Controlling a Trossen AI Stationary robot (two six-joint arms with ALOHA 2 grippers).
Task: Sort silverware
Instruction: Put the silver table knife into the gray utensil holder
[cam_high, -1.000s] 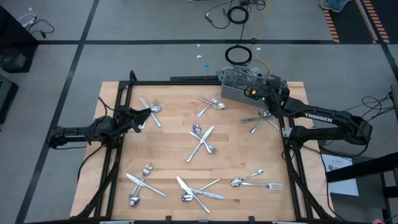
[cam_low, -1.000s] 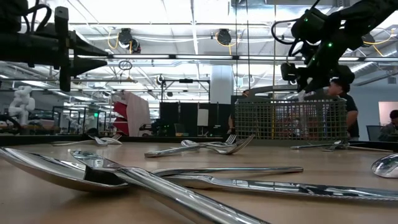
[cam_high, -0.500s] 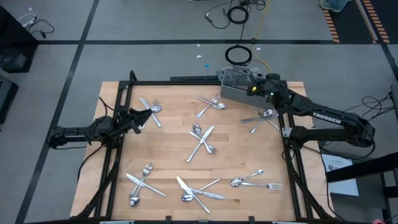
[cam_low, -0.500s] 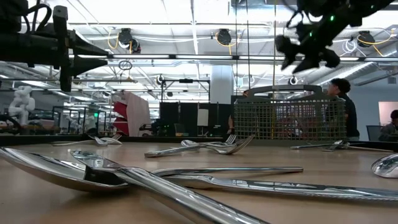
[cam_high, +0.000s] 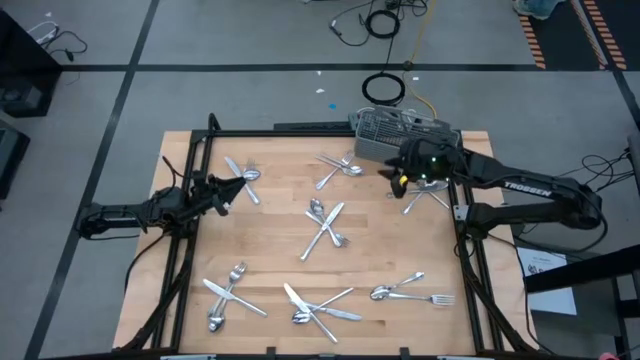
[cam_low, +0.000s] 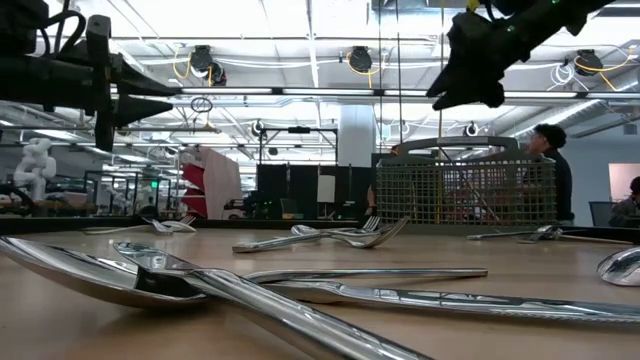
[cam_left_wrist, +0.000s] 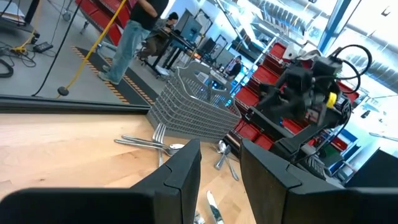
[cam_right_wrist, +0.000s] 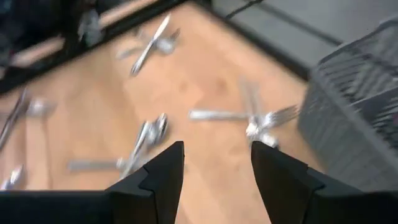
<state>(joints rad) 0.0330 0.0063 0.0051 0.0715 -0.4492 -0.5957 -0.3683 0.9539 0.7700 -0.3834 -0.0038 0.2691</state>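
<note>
Now that the right tool (cam_high: 393, 176) has swung off the basket (cam_high: 385, 132) at upper right, fingers apart and empty, another pickup seems due. Silverware (cam_high: 325, 224) lies scattered across the counter (cam_high: 275, 255); left tool (cam_high: 238, 188) waits part-open, empty.

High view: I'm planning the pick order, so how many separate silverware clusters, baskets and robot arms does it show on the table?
Silverware clusters: 7
Wire basket: 1
Robot arms: 2
Total: 10
</note>
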